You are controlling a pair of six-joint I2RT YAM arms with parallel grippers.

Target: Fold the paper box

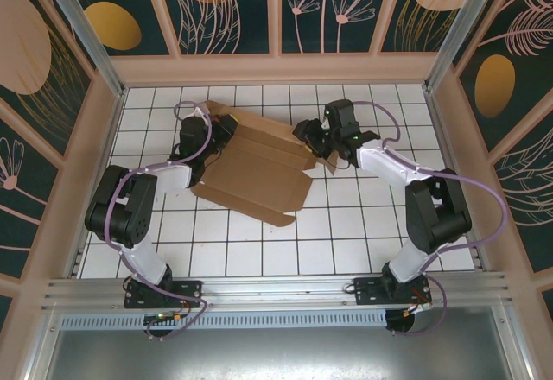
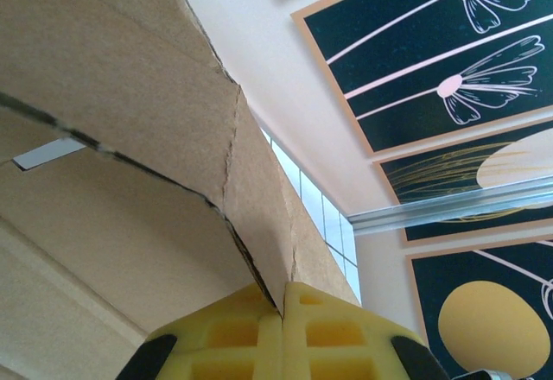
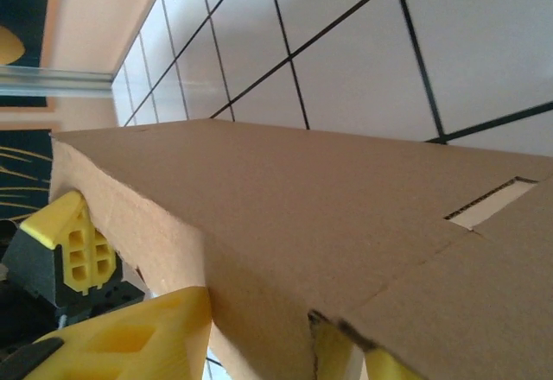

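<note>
Far-centre floor is blocked by the paper box [image 1: 255,173], lying slantwise. The left arm [image 1: 130,203] and right arm [image 1: 432,212] close off both flanks. Near tiles [image 1: 285,255] between the bases lie open. A narrow strip stays free along the far wall [image 1: 276,69].

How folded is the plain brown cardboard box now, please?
Partly folded: the brown cardboard box has raised side panels; other flaps lie spread.
</note>
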